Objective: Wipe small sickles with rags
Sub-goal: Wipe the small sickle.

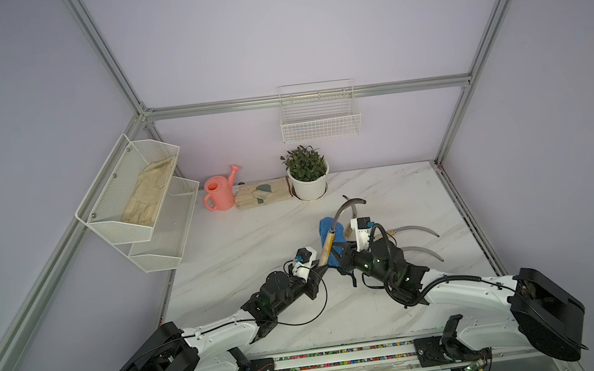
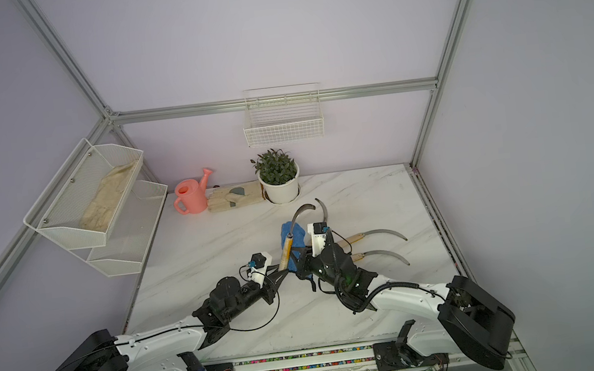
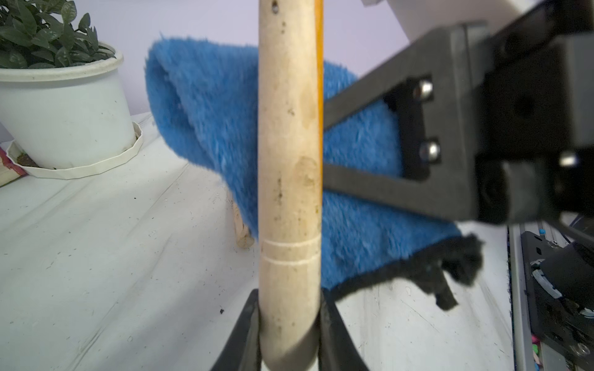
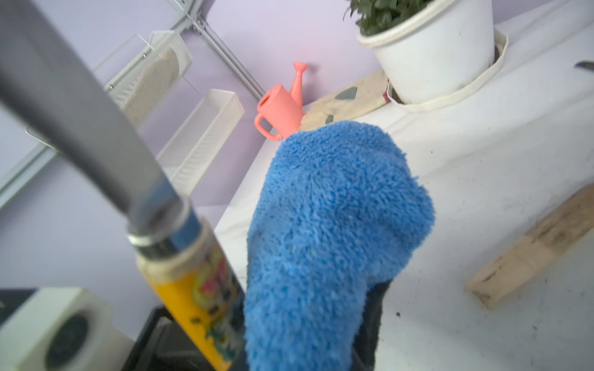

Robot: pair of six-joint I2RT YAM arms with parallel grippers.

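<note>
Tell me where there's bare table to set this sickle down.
Widest bare patch: the table between the mesh shelf, the watering can and the left gripper. A smaller one lies in the far right corner, past the potted plant. Crowded: the right side, where three sickles lie.

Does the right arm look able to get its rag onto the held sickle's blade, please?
Probably yes: the right gripper holds the blue rag beside the sickle in the left gripper, with nothing between rag and blade.

A pale-handled sickle [image 1: 326, 247] is raised mid-table, blade up, beside the blue fluffy rag [image 1: 338, 235]; three other sickles [image 1: 419, 230] lie flat to their right.
</note>
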